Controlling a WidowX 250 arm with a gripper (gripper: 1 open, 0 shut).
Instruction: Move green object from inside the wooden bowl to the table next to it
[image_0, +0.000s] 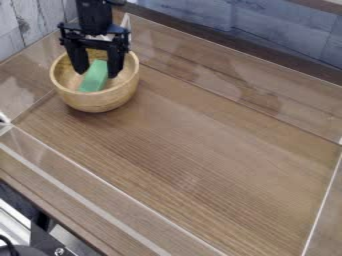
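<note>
One green bar (92, 77) — flat, bright, plain — lies in one wooden bowl (96, 97), one gripper (94, 64) spread wide over it.

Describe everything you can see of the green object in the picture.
The green object is a small, plain, bright-green bar, roughly rectangular and smooth-looking, its material unclear. It lies inside the wooden bowl, slanting, its far end partly hidden between the open gripper's fingers. Whether they touch it, I cannot tell.
</note>
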